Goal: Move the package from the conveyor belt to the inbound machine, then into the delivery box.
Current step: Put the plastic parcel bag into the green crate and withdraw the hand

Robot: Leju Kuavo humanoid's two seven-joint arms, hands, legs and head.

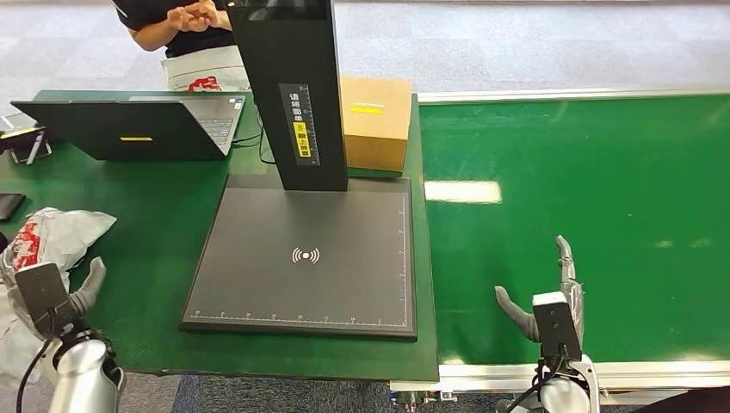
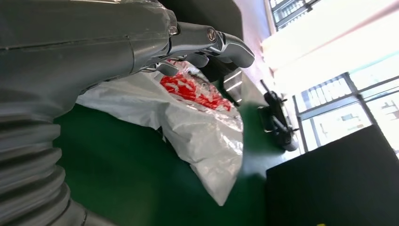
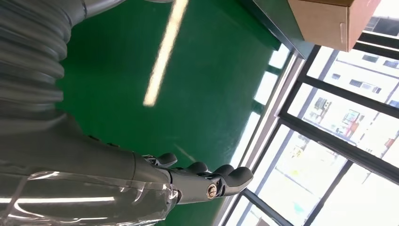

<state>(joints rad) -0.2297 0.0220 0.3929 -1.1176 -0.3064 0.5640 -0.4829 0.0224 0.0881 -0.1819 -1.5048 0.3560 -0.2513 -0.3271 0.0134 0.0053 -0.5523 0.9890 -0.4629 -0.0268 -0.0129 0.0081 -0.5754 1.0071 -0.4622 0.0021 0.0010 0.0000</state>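
The right hand (image 1: 551,297) hovers empty over the conveyor belt (image 1: 603,198), fingers spread. The left hand (image 1: 64,297), also open and empty, sits at eight o'clock on the worktop (image 1: 155,258) beside a white plastic package (image 1: 52,237). The inbound machine (image 1: 306,258) lies at centre.

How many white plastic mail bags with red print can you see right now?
2: one bag on the table's left edge by the left hand, another at the far edge before the person. Others may be hidden.
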